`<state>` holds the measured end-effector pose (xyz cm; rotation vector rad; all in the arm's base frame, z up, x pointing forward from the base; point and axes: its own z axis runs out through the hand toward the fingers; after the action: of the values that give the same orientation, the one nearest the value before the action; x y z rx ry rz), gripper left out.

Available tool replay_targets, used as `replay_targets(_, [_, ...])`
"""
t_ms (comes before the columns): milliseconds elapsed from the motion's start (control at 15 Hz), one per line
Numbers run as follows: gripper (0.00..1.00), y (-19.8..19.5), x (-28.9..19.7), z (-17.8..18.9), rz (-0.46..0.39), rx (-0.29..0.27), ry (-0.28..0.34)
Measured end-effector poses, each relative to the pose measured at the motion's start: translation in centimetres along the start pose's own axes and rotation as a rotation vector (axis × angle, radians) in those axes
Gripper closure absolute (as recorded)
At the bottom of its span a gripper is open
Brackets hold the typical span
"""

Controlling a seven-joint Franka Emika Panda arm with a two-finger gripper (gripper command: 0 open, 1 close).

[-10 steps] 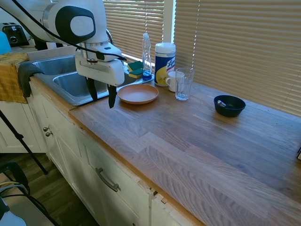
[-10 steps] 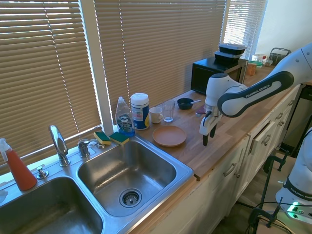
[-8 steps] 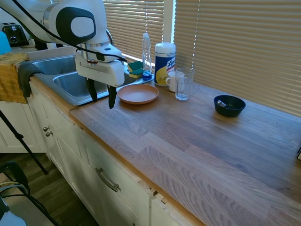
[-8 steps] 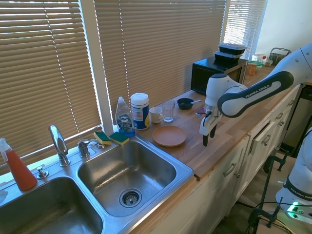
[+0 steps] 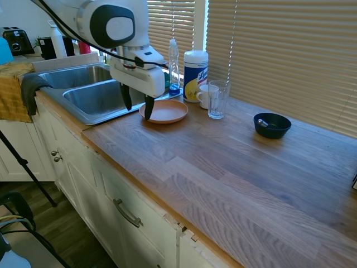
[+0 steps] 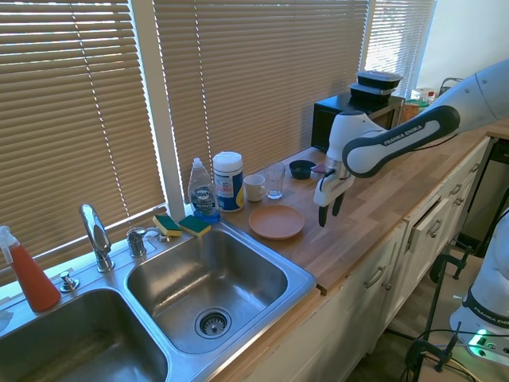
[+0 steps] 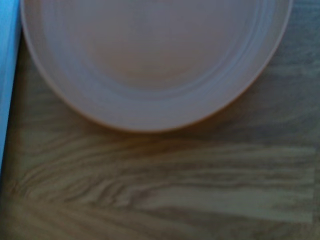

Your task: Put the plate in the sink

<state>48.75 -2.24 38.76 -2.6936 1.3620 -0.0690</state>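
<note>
The gripper [image 5: 136, 106] has just shifted a little way toward the plate [image 5: 164, 110]; a moment ago it hung just beside the plate, on the cabinet-front side, and now it hovers at the plate's near rim. Its two dark fingers [image 6: 323, 216] stand apart and hold nothing. In the wrist view the salmon-orange plate [image 7: 150, 60] fills the upper part of the picture, with bare wood grain below it, so the hand looks to be lined up over the plate's edge rather than its middle.

The plate itself has not stirred. It lies flat on the wooden countertop [image 5: 234, 167], just beside the sink [image 6: 207, 278], at the corner of the nearer basin. The glass [image 5: 217, 99] and the white mug [image 5: 204, 96] stand on the far side of the plate from the gripper, apart from it.

I'd say this is the approach closing up: the next thing needed is to come down and pinch that low rim, which is thin and may slip.
</note>
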Motion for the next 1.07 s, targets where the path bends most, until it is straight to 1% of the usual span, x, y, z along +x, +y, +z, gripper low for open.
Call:
replay_targets(200, [0.00,-1.6,4.7,1.2,0.054,0.057,-0.032])
replay_targets(400, [0.00,-3.4,8.3,2.7,0.078,0.106,-0.064])
replay_targets(667, [0.00,-5.7,12.1,5.6,0.101,0.133,-0.093])
replay_targets(733, [1.00,-6.1,12.7,6.3,0.104,0.132,-0.098])
replay_targets(867, [1.00,-6.5,13.3,7.3,0.104,0.133,-0.109])
replay_targets(1067, [1.00,-6.9,13.4,7.1,0.097,0.134,-0.119])
